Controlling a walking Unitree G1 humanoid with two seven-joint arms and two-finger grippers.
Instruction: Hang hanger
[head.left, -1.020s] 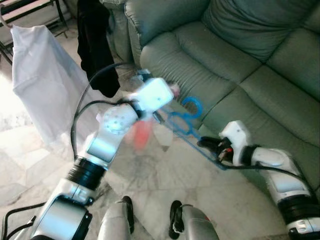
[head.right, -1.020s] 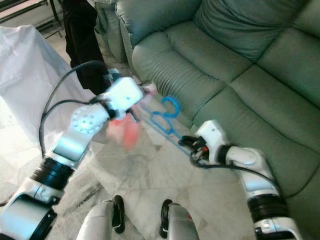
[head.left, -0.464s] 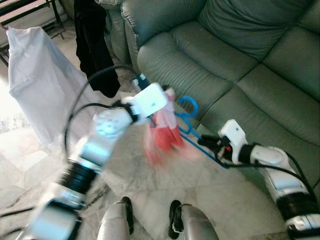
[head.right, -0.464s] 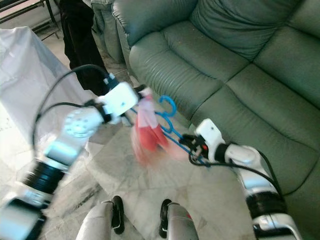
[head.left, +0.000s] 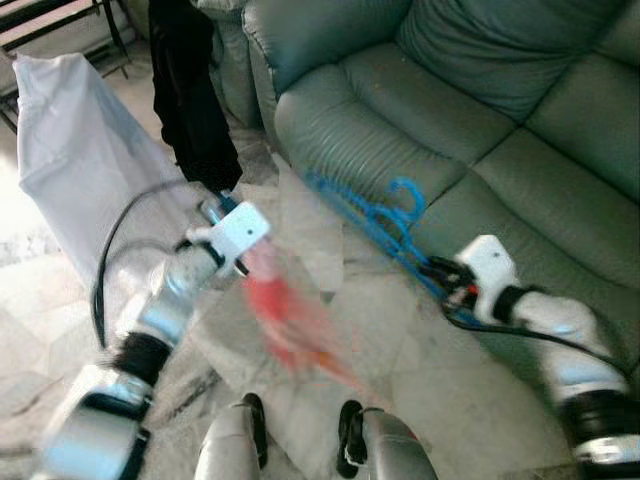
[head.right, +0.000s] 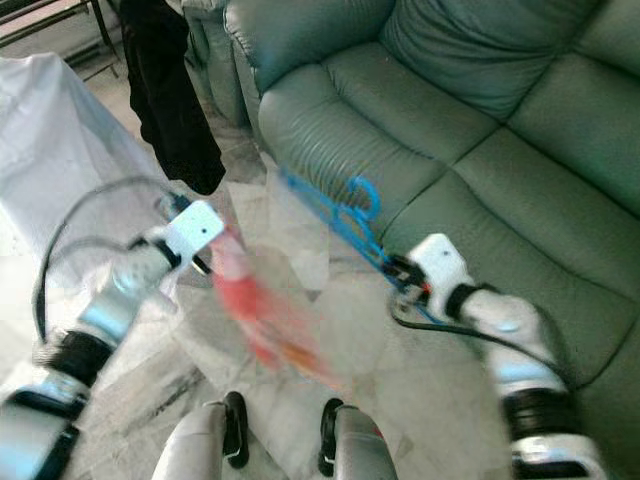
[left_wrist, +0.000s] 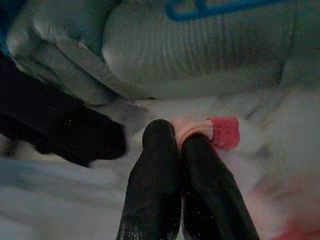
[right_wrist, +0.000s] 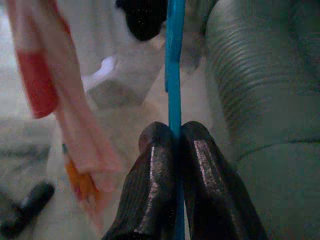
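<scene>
Green leather sofa (head.left: 480, 90) fills the far side of the room, and pale marble floor (head.left: 420, 400) spreads out from its base toward my feet. Everything I handle sits just in front of that sofa.

My right fingers (right_wrist: 172, 165) are clenched on the blue hanger (head.left: 375, 215), the thin bar pinched tight between them. From that grip the hanger stretches away along the sofa's front edge, its hook curling up against the seat cushion, and its far end reaches toward the sofa's arm. It is tilted, held in the air above the floor, not resting on the cushion as far as I can tell.

My left fingers (left_wrist: 180, 165) are pressed together on a pink and red cloth (head.left: 285, 320), gripping a pale pink fold with a red band beside it. This cloth hangs down from my left gripper (head.left: 232, 228) over the floor, well clear of the sofa's front, and it is smeared by blur, so its shape is hard to read.

Beside the sofa's arm a black garment (head.left: 195, 95) hangs down, and further from the sofa a white sheet-like cloth (head.left: 75, 160) drapes toward the floor.
</scene>
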